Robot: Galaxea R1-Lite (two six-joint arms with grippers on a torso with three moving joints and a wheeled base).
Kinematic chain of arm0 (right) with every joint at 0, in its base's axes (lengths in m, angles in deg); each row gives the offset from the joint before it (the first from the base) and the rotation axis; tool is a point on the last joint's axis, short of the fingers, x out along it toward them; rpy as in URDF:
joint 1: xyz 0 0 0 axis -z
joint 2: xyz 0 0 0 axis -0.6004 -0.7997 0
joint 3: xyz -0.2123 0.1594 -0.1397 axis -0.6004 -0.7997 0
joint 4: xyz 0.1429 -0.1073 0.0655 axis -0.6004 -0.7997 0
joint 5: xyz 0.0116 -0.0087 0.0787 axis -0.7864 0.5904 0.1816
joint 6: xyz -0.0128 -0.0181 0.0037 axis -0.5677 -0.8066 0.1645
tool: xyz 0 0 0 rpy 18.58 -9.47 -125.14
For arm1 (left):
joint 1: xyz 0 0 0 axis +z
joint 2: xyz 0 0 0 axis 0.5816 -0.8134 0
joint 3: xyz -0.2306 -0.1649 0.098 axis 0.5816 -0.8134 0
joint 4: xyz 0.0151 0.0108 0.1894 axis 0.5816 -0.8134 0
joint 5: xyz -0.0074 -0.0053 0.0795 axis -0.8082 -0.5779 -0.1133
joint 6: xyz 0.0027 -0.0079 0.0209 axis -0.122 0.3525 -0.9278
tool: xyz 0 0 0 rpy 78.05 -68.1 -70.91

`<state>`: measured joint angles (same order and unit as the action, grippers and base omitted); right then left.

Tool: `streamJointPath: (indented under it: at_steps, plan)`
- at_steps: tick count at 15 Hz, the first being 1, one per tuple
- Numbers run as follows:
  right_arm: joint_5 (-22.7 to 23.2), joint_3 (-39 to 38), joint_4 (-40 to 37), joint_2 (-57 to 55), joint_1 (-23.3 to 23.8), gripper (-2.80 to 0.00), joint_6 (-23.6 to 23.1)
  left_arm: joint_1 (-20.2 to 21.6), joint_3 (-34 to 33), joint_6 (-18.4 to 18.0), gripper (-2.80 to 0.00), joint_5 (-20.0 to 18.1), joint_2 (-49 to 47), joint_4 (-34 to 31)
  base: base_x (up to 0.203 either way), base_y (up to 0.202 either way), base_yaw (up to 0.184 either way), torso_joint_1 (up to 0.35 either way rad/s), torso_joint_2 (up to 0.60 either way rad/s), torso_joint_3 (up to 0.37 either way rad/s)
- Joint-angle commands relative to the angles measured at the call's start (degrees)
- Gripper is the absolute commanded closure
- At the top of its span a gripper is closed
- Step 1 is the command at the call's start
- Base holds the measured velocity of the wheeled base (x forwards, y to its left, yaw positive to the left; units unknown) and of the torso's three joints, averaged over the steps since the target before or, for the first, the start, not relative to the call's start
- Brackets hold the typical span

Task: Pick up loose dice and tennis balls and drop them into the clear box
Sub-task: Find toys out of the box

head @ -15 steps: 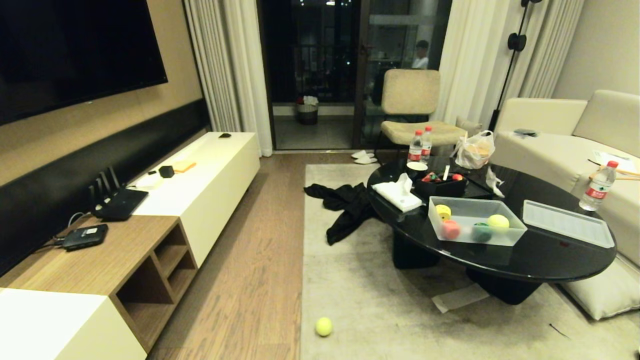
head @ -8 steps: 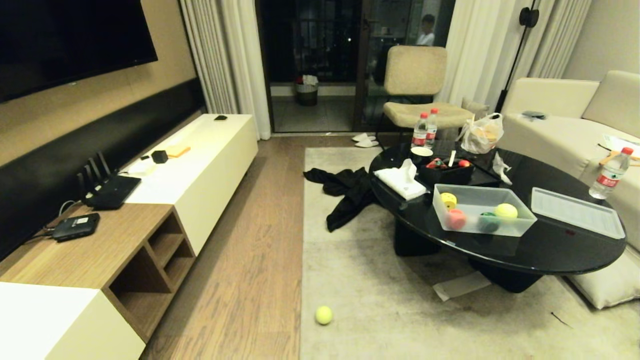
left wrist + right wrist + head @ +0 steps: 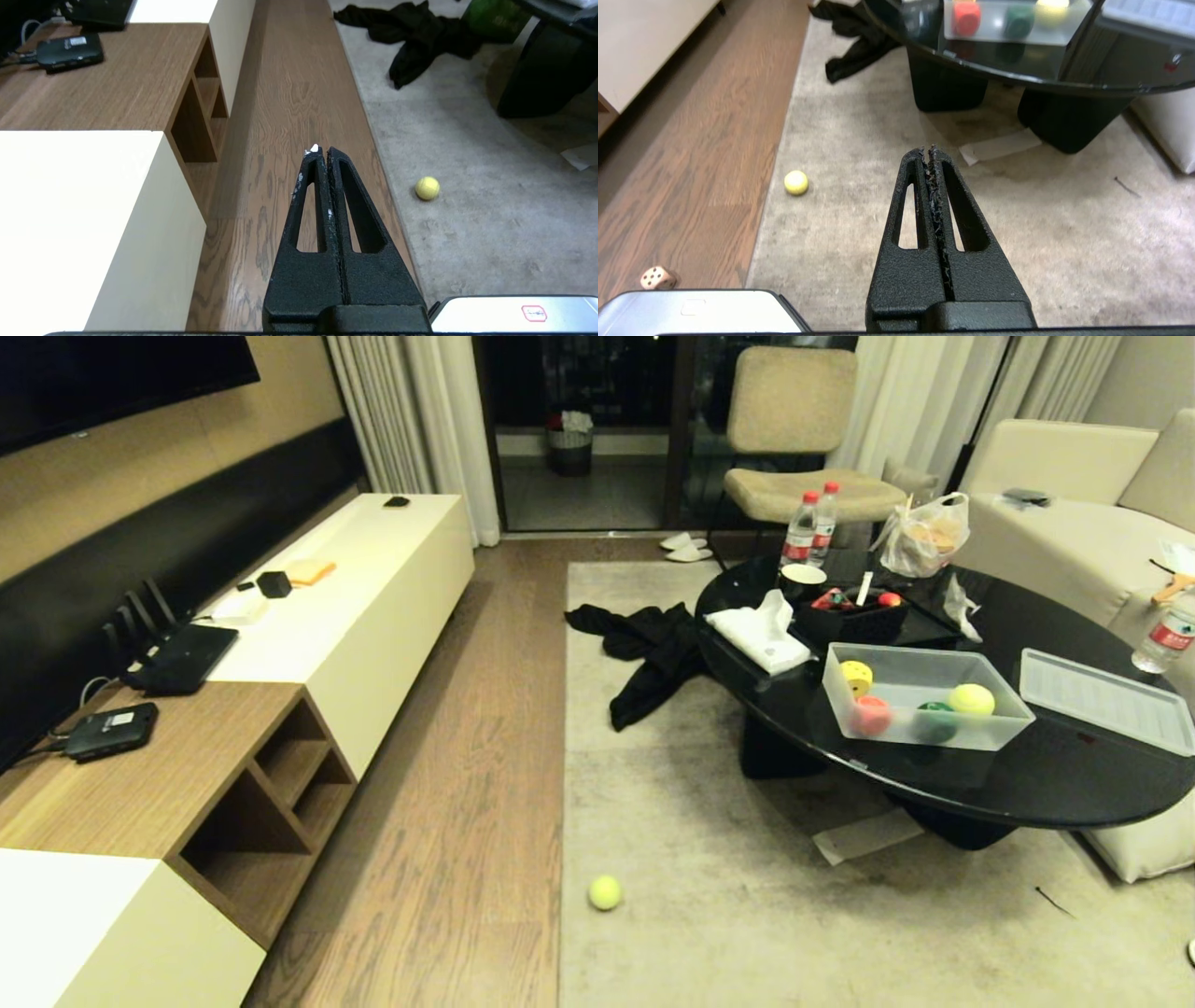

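A loose tennis ball (image 3: 605, 892) (image 3: 427, 188) (image 3: 796, 182) lies on the grey rug close to its edge with the wood floor. A pale tan dice (image 3: 657, 277) sits on the wood floor nearer the robot, seen only in the right wrist view. The clear box (image 3: 994, 730) stands on the black round table, holding another tennis ball (image 3: 972, 699) and coloured spotted pieces; its lid (image 3: 1106, 701) lies beside it. My left gripper (image 3: 322, 151) is shut and empty above the wood floor. Over the rug hangs my right gripper (image 3: 928, 153), also shut and empty. Neither arm shows in the head view.
The black round table (image 3: 1027, 784) carries a black organiser box (image 3: 864, 621), tissues (image 3: 761, 637) and bottles (image 3: 810, 530). A dark garment (image 3: 649, 649) lies on the rug. A low TV cabinet (image 3: 233, 709) runs along the left wall. A paper sheet (image 3: 866, 835) lies by the table base.
The head view has tilted downward: the whole room has shifted up in the picture and more floor shows. The ball, box and both grippers have kept still.
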<state>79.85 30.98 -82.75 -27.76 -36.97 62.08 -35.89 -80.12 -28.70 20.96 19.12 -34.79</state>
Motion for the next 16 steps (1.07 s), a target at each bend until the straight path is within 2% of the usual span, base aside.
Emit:
streamJointPath:
  at_steps: [1, 16]
  plan:
    - [0.00, -0.08, 0.00, 0.00, -0.01, 0.00, -0.13, -0.02, -0.09, 0.04, 0.00, 0.00, -0.05, 0.03, 0.000, 0.000, 0.000, -0.002, 0.00, -0.196]
    - [0.03, -0.08, 0.09, 0.00, -0.06, 0.00, -0.13, -0.02, -0.09, 0.04, 0.00, 0.00, -0.05, 0.03, 0.000, 0.000, 0.000, 0.003, 0.00, -0.196]
